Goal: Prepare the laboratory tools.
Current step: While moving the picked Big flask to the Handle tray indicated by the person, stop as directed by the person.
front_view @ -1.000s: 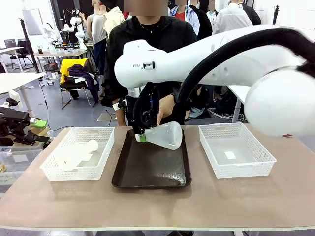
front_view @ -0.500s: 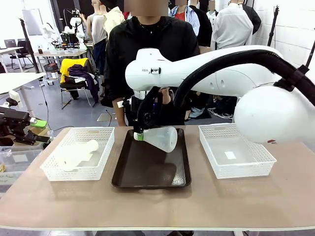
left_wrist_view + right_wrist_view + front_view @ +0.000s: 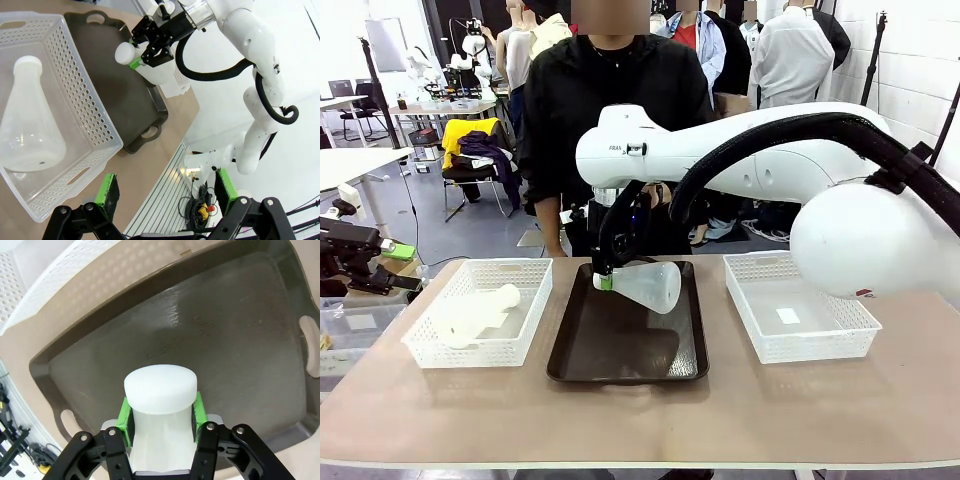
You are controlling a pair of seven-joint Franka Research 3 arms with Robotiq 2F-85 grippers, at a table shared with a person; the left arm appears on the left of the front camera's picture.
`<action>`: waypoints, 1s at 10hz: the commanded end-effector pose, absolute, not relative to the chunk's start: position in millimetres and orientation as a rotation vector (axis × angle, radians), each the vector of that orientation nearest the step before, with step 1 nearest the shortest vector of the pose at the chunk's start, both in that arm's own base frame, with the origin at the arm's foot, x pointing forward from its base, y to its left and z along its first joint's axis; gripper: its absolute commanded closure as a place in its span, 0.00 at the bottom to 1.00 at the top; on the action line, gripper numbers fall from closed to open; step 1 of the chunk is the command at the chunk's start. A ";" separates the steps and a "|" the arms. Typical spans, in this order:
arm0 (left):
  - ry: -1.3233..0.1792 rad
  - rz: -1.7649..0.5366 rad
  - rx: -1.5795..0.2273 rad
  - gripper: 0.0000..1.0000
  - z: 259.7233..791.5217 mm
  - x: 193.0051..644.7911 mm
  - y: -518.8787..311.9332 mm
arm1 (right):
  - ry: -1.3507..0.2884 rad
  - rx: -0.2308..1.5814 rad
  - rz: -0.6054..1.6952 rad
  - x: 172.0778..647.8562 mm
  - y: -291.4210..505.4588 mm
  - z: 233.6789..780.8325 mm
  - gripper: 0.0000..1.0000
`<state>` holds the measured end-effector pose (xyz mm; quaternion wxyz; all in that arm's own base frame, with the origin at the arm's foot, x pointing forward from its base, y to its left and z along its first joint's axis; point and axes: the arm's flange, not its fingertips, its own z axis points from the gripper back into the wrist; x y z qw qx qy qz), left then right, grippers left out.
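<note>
**Sideways flask, gripped at the neck**

The right claw pinches one flask by its neck, just under the lip. The wide base juts out to the right, above the far half of the dark tray at mid-worktop. With the body overhanging like this, the smooth neck could twist or slide between the pads. If let go at this tilt, it would probably roll rather than stand. Any swing could also clip the tray's far rim. The left claw is spread and empty, off to the left beside the left basket, where the second flask lies on its side.
</note>
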<state>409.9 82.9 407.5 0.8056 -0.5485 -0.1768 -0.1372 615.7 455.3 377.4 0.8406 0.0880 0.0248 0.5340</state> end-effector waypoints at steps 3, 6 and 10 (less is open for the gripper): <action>-0.381 -0.295 -1.173 0.00 408.5 408.9 83.8 | 0.040 0.186 1.129 616.0 455.5 379.9 1.00; -0.381 -0.295 -1.173 0.00 408.5 408.9 83.8 | 0.040 0.186 1.129 616.0 455.5 379.9 1.00; -0.381 -0.295 -1.173 0.00 408.5 408.9 83.8 | 0.040 0.186 1.129 616.0 455.5 379.9 1.00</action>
